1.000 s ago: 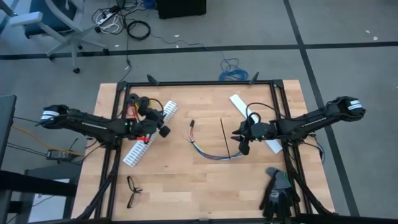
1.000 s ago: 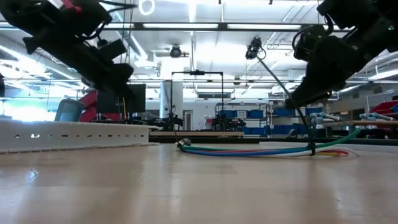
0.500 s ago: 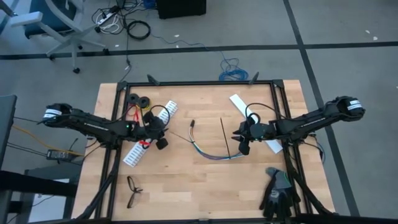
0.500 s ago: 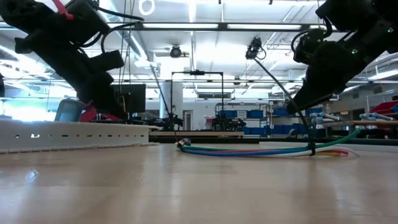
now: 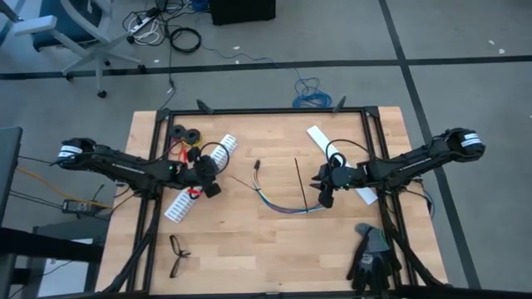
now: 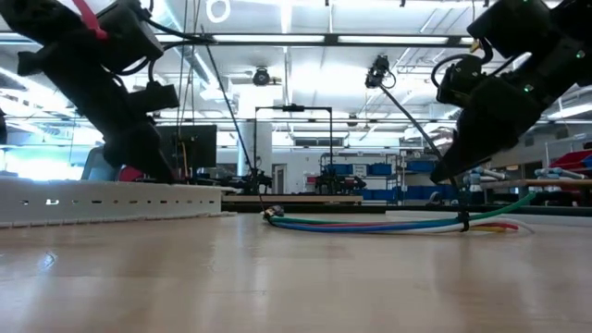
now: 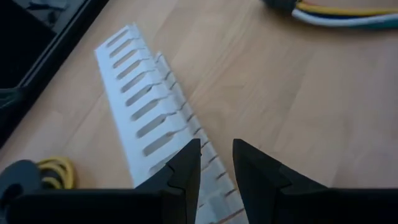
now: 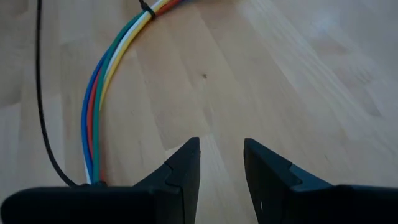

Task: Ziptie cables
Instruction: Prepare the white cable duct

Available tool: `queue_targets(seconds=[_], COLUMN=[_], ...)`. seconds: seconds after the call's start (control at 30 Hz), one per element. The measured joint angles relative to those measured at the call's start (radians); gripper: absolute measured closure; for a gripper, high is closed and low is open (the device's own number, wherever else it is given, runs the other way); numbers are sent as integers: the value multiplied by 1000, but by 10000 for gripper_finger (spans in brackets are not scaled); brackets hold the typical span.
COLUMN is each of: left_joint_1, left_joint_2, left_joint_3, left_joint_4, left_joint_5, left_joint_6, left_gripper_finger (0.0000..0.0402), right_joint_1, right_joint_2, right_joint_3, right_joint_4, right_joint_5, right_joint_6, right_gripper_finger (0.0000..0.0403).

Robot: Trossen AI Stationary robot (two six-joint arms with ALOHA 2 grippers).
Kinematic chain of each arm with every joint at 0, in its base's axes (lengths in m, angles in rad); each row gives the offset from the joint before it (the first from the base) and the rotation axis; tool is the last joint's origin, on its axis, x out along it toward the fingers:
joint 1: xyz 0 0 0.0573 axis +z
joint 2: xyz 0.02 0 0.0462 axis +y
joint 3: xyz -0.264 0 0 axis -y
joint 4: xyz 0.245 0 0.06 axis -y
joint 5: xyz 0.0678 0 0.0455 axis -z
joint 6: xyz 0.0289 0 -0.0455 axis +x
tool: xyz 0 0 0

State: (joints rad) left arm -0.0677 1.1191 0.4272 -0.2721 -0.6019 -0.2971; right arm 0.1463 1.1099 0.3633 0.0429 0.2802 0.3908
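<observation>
In the high view, the bundle of thin coloured wires (image 5: 283,202) is lying centre-frame on the pale wooden worktop (image 5: 249,249), curving left to right. The right tool (image 5: 325,199), fingers slightly apart and empty, is hovering at its right end, nearer than the left tool (image 5: 213,189), likewise parted, over the white slotted plastic strip (image 5: 199,179). A thin black ziptie (image 5: 298,180) is fastened around the bundle, its tail sticking up.

One bundle of cables (image 5: 283,203) lies on the tabletop (image 5: 249,249), with two black zipties cinched around it. There is one white slotted strip, one plain white strip, one pair of eyeglasses (image 5: 178,254), one pair of gloves (image 5: 371,257), and two dark rolls (image 5: 186,134).
</observation>
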Motion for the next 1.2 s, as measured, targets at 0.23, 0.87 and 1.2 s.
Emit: queue_targets(seconds=[0.23,0.87,1.2], left_joint_1=[0,-5,-5], left_joint_2=[18,236,251], left_joint_3=[49,173,172], left_joint_4=[-146,-455,-395], left_joint_5=[-35,-229,-227], left_joint_6=[-12,-209,-314], left_gripper_finger=[298,316,397], right_joint_1=[0,0,0], right_joint_2=[0,0,0], right_joint_3=[-2,-3,-3], right_joint_4=[15,44,56], right_joint_5=[0,0,-1], right_joint_6=[0,-1,-3], right_gripper_finger=[291,292,292])
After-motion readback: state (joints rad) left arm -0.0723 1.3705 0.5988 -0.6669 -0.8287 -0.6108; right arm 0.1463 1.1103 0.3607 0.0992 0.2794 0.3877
